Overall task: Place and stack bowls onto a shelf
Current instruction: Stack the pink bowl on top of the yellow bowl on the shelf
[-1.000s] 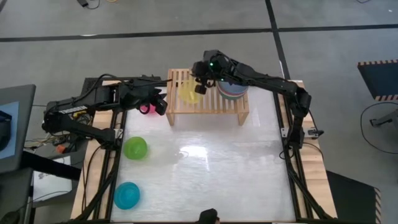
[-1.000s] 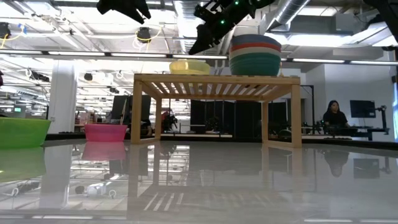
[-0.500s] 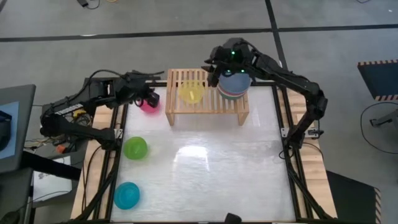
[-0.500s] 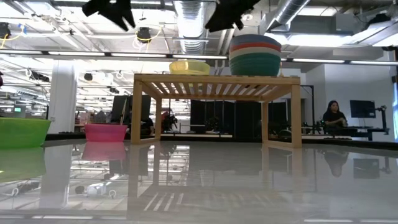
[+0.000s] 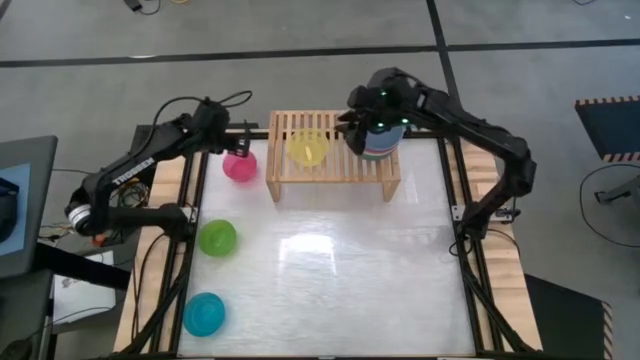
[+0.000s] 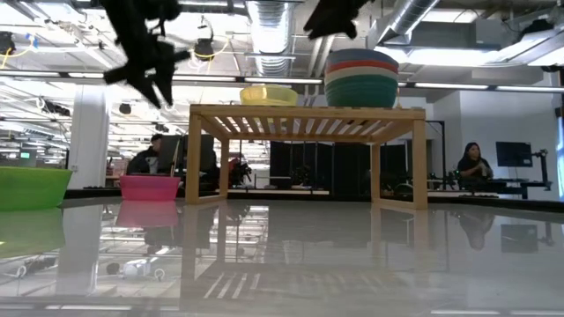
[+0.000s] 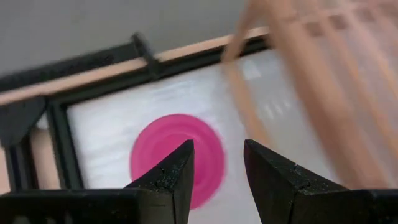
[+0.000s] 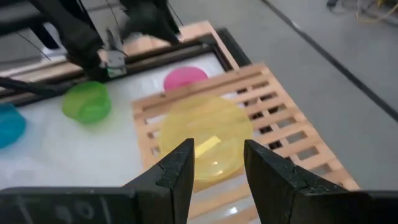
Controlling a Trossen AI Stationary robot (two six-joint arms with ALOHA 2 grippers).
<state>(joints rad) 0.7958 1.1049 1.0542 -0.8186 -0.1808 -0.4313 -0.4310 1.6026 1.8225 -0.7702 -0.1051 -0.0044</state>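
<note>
Pink bowl [image 5: 239, 167] low on the table, upper left of the high view, just beside the shelf [image 5: 333, 172]. Left gripper [image 7: 216, 163] hanging right above, fingers apart, nothing held. Likely light, hard and smooth plastic, so a bit slippery; best pinched at the thin rim, one finger inside, one outside. Yellow bowl [image 5: 308, 147] and bowl stack [image 5: 378, 140] up on the slats. Right gripper [image 8: 217, 163] over the shelf, open and empty. Lime bowl [image 5: 217, 238] and cyan bowl [image 5: 204, 314] waiting lower left.

One camera looks straight down on the table; another sits level at tabletop height. Both show the low light-wood slatted shelf [image 5: 333, 153] [image 6: 304, 121], toward twelve o'clock overhead.
</note>
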